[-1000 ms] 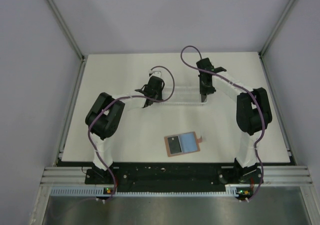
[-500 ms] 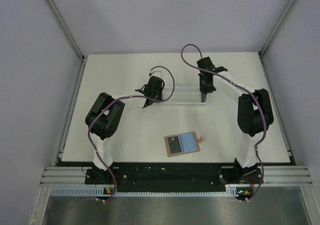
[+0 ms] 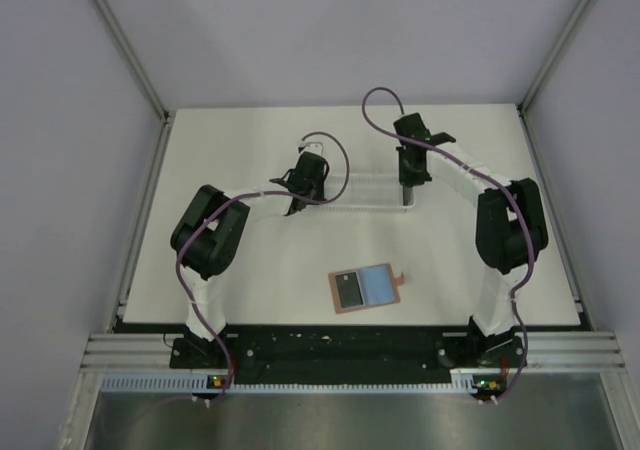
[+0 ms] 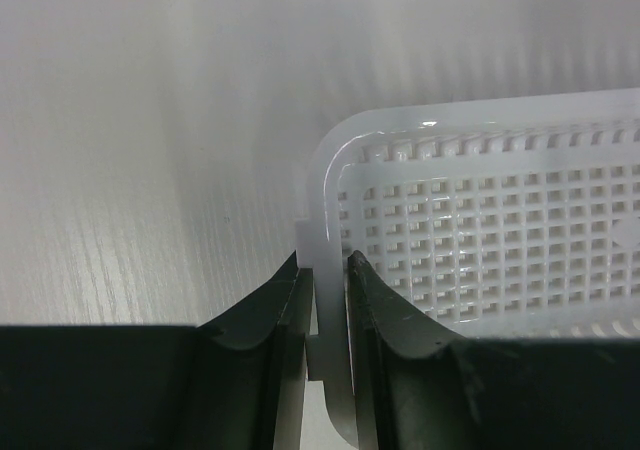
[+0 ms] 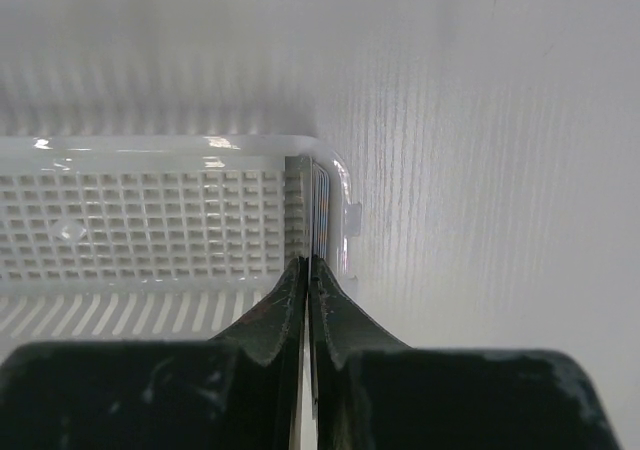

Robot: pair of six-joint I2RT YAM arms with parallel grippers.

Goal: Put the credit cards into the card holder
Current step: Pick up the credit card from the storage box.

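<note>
1. right arm [image 3: 510,225]: its elbow sits a touch further to the right than a second ago. the left arm, the tray and the card holder lie where they did.
2. one white tray [image 3: 355,192] lies across the far half of the table [image 3: 240,140], with two grippers on it, one at each end.
3. left gripper [image 3: 293,208]: in the left wrist view its two fingers [image 4: 290,310] are narrow and clamped on the rim at the tray's rounded left end, one finger inside the wall and one outside.
4. right gripper [image 3: 405,198]: in the right wrist view its two fingers [image 5: 280,310] are pressed nearly together on a thin pale sliver that lines up with the tray's right end wall.
5. a few thin dark upright lines [image 5: 318,210] stand just inside that end wall, too fine to tell whether they are card edges.
6. one card holder [image 3: 365,290] lies open and flat near the front edge of the table, between the two arm bases and well apart from the tray. it shows one dark panel on the left and one pale blue panel on the right.
</note>
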